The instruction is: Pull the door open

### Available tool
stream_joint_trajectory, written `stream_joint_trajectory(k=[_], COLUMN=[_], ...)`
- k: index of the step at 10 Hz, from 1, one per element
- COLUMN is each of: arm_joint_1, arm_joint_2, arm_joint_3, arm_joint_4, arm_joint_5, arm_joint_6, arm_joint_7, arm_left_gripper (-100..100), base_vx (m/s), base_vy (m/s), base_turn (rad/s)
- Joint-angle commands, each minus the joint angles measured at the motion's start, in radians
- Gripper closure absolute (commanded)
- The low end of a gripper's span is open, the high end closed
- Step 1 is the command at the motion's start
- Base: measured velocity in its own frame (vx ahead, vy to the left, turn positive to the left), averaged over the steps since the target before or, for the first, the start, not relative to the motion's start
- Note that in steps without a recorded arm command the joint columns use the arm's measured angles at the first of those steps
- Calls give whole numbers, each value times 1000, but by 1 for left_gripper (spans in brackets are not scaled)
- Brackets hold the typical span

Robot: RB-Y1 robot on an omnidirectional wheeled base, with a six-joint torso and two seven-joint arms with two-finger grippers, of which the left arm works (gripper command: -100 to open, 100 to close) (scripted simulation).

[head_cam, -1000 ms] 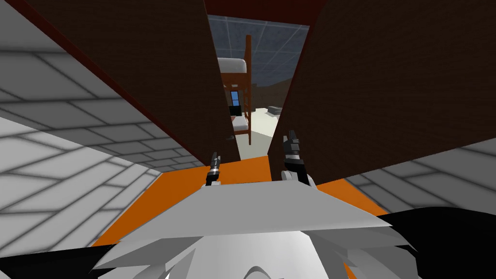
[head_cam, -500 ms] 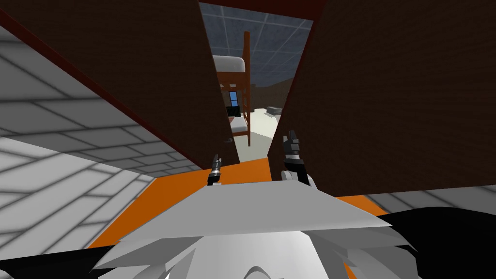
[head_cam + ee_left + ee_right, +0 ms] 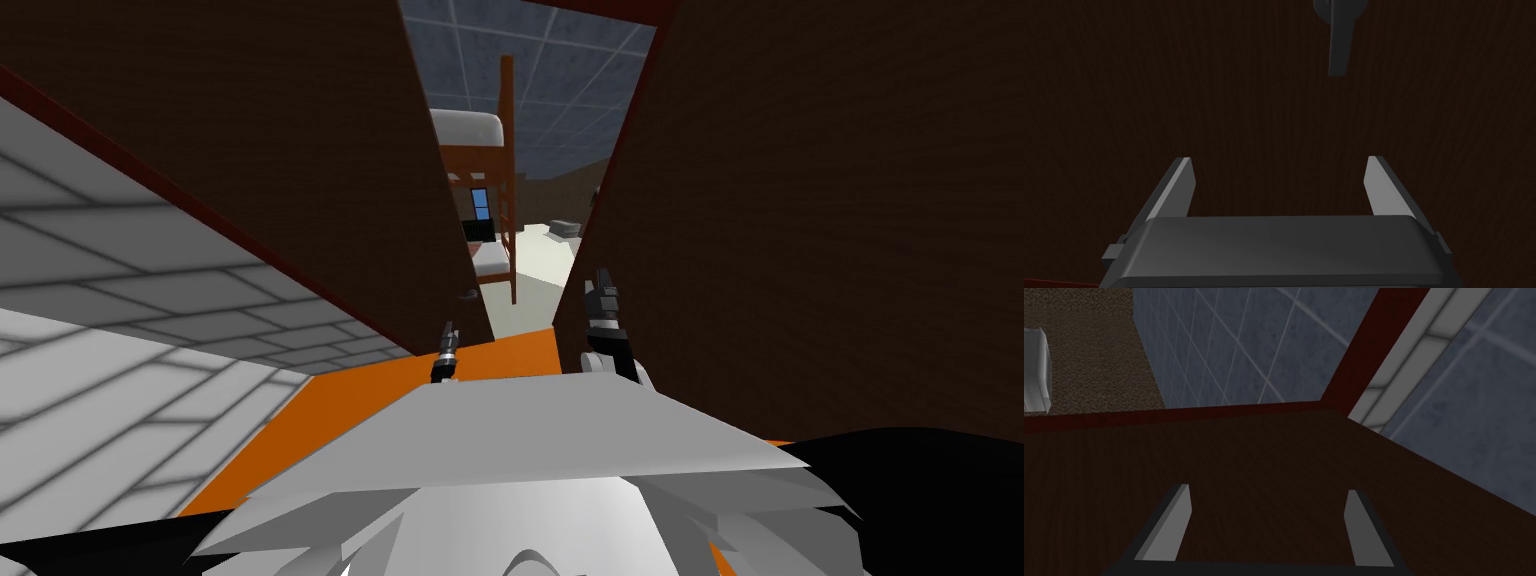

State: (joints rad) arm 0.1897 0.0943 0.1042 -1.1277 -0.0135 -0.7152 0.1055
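door (image 3: 1224, 100) ajar | left pincer (image 3: 1279, 159) apart, lever handle (image 3: 1339, 40) at its 1 o'clock, ungrasped | right pincer (image 3: 1267, 488) apart | pull pending

Matt dark wood-grain door (image 3: 1174, 100)

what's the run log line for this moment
door: ajar | handle: free, ahead of left claw | left claw: open | right claw: open

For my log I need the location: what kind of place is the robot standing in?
Probably a hallway in a home, at a bedroom doorway: a dark brown door with a lever handle, a wooden bunk bed visible through the gap, and an orange floor underfoot.
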Motion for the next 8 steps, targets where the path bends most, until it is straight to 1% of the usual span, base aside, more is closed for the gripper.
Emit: stream_joint_trajectory(k=[1,3,4,5,8], arm_joint_1=[-8,-21,-24,-27,-40], arm_joint_2=[-3,-6,-7,-8,-12], arm_joint_3=[1,3,3,3,5], arm_joint_4=[40,88,100,110,159], arm_joint_5=[1,3,3,4,5], arm_joint_6=[-6,-14,-16,-18,-26], arm_joint_7=[0,-1,-1,-1,-2], arm_left_gripper=[-100,-100,-100,-100,-100], base_vx=[174,213,180,114,132], base_vy=[-3,2,32,9,0], base_turn=[-34,-8,-6,-5,3])
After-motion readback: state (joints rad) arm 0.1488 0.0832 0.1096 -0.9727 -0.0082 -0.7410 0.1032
